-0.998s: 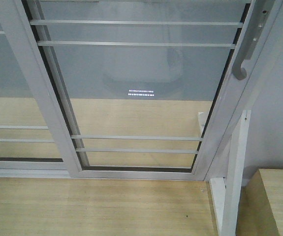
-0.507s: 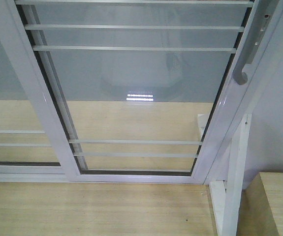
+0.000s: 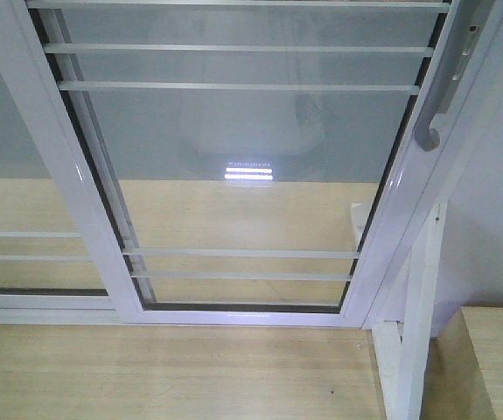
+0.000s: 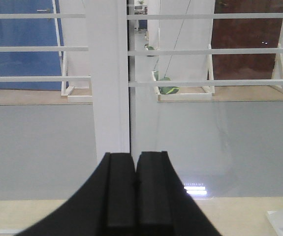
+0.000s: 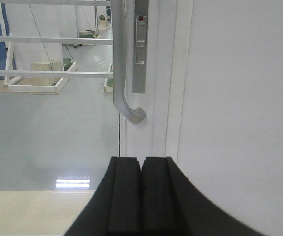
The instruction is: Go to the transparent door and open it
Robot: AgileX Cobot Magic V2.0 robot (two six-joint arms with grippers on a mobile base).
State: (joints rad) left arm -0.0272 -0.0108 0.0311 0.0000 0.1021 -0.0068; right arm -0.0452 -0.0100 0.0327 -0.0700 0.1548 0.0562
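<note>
The transparent door (image 3: 251, 157) fills the front view: clear glass in a white frame with thin white horizontal bars. Its curved grey pull handle (image 3: 430, 127) sits on the right stile, and in the right wrist view the handle (image 5: 123, 93) hangs just above and left of my right gripper (image 5: 141, 164), which is shut and empty, short of the stile. My left gripper (image 4: 135, 160) is shut too, empty, facing the door's white left stile (image 4: 109, 83).
A neighbouring white-framed glass panel (image 3: 15, 175) stands to the left. A white wall (image 3: 496, 210) and a white post (image 3: 417, 324) are at the right, with a wooden surface (image 3: 487, 359) at the bottom right. Wooden floor (image 3: 164, 372) lies before the door track.
From a second ago the door has slid slightly down and left in the front view, so the base has crept closer. The last half second shows almost no shift.
</note>
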